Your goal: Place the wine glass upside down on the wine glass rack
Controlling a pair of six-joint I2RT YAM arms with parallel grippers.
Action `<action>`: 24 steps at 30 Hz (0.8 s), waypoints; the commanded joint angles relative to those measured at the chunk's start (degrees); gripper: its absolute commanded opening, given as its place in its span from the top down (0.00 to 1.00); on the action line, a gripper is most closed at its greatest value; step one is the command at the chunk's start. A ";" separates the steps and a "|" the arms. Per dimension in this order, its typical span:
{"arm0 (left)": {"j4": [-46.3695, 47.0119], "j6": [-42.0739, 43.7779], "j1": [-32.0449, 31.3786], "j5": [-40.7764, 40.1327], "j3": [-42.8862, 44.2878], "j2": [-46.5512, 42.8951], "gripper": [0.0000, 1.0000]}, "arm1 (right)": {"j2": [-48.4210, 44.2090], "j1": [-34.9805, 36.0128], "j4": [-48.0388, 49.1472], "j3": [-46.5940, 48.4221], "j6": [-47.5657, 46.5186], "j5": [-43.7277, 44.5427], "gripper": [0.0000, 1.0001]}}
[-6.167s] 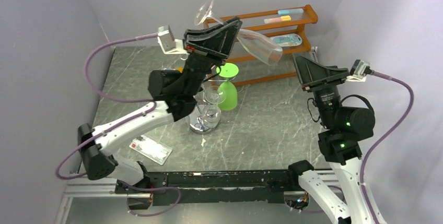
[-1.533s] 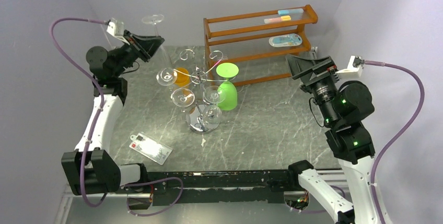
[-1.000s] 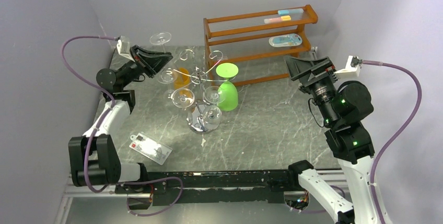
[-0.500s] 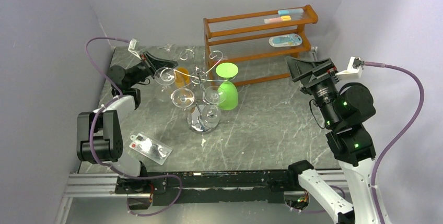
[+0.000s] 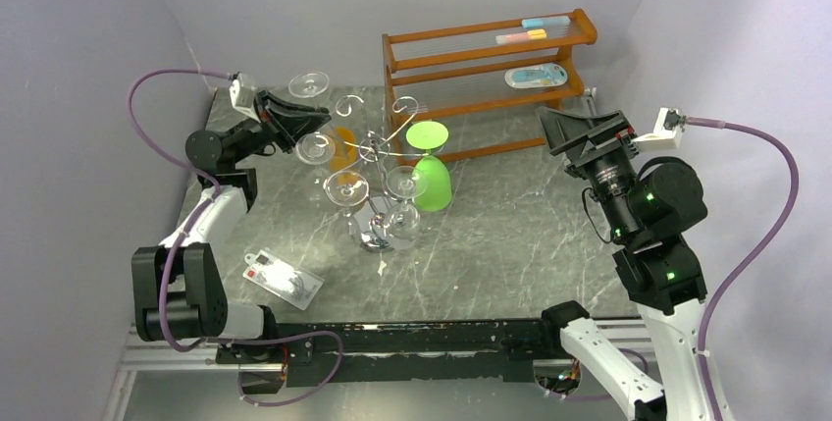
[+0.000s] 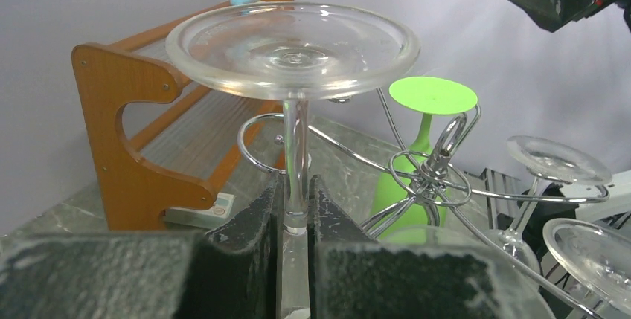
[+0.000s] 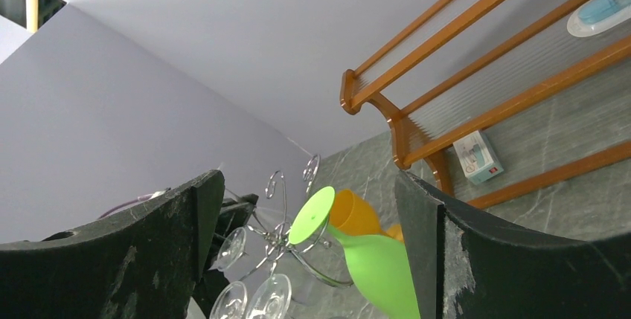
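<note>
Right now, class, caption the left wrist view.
Left pincer grips an upside-down wine glass by its stem, near the wire rack.

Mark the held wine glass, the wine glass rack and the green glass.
wine glass (image 6: 295, 163): left wrist view, middle of its stem.
wine glass rack (image 5: 367, 236): top view, shiny round base.
green glass (image 5: 431, 182): top view, its bowl.
</note>
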 commanded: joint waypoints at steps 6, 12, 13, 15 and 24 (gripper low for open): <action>-3.29 13.75 -0.68 2.28 5.97 0.43 0.95 | -1.16 -0.14 -0.74 1.06 -1.34 0.85 0.11; -25.94 34.44 -4.07 1.85 9.56 0.07 0.95 | -1.11 -0.14 -0.75 1.19 -1.15 0.68 0.12; -30.39 38.06 -4.63 1.64 10.44 0.12 0.95 | -1.08 -0.14 -0.69 1.19 -1.14 0.62 0.12; -35.98 43.00 -5.12 0.75 11.38 0.16 0.95 | -1.08 -0.16 -0.70 1.28 -1.17 0.51 0.12; -32.13 40.96 -5.34 2.30 9.32 1.66 0.95 | -1.32 -0.16 -0.73 1.10 -0.88 0.49 0.12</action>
